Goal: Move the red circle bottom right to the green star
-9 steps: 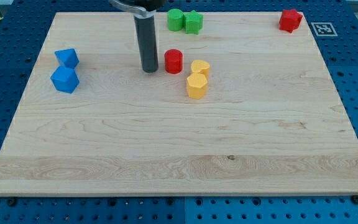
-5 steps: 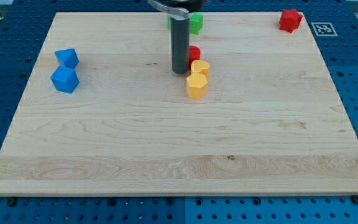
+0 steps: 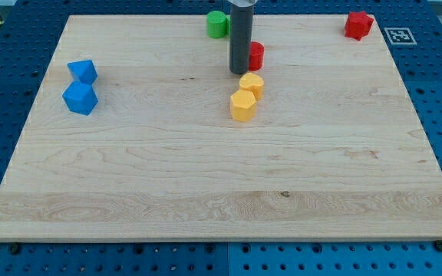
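Note:
The red circle (image 3: 256,55) sits near the board's top middle, partly hidden by my dark rod. My tip (image 3: 240,72) touches the board at the circle's left, pressed against it. The green star is hidden behind the rod, just right of the green round block (image 3: 217,24) at the top edge. The red circle lies below and slightly right of where the star stood.
Two yellow blocks (image 3: 251,85) (image 3: 242,106) stand just below my tip. Two blue blocks (image 3: 82,72) (image 3: 80,98) sit at the view's left. A second red block (image 3: 357,24) sits at the top right corner of the wooden board (image 3: 221,176).
My tip moved right and up, pushing the red circle right and toward the view's top, past the yellow blocks. The rod now covers the green star.

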You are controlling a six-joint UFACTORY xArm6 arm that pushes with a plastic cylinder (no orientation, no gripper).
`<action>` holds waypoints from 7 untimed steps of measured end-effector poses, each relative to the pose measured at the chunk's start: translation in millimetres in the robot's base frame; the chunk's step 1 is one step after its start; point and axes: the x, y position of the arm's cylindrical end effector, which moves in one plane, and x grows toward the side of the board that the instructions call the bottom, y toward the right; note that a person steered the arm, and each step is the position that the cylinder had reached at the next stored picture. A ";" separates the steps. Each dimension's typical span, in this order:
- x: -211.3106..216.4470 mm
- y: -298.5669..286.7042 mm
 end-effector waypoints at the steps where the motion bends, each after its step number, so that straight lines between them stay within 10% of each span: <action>1: -5.5 6.2; 7: -62.6 81.3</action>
